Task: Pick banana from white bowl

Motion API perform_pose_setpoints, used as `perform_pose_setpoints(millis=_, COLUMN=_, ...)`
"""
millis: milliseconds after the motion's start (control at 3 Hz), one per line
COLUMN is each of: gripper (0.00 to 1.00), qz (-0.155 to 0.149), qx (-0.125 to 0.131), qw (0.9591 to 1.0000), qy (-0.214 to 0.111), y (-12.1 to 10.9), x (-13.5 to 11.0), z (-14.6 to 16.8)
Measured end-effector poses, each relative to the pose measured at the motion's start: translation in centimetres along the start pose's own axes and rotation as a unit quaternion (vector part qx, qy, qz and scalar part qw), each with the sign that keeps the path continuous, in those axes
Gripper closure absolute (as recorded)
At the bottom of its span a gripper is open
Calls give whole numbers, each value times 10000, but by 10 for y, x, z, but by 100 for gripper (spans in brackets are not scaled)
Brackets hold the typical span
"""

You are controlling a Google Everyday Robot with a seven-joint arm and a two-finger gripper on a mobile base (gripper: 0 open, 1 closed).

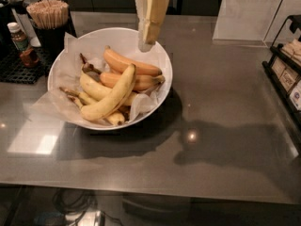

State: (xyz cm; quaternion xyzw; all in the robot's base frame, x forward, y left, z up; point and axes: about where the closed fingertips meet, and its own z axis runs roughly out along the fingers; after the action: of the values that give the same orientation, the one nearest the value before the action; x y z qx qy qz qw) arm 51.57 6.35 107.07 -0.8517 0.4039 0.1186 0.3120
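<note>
The banana [113, 95], long, thick and pale yellow, lies diagonally on top of the pile in the white bowl [165, 79]. The bowl is lined with crumpled white paper and stands on the grey counter at centre left. Two deeper orange bananas [131, 65] lie behind the banana, and shorter yellow ones [91, 86] lie under and beside it. My gripper [146, 44] hangs down from the top edge over the bowl's far right rim. It is above the orange bananas, apart from the pale banana, and holds nothing.
A cup of wooden stirrers [48, 11] and a sauce bottle [21, 41] stand on a black mat [19, 67] at the far left. A clear sign holder [249, 13] stands at the back right. A black rack [287, 74] lines the right edge.
</note>
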Motion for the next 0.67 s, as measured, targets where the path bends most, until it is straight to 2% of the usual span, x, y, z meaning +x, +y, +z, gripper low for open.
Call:
perform_pose_setpoints(millis=333, gripper=0, qz=598, qx=-145, qw=9979, qy=-198, y=32, x=26, z=18)
perform_pose_setpoints(millis=667, gripper=0, qz=1003, qx=-209, qw=9943, qy=-308, y=56, x=46, z=27)
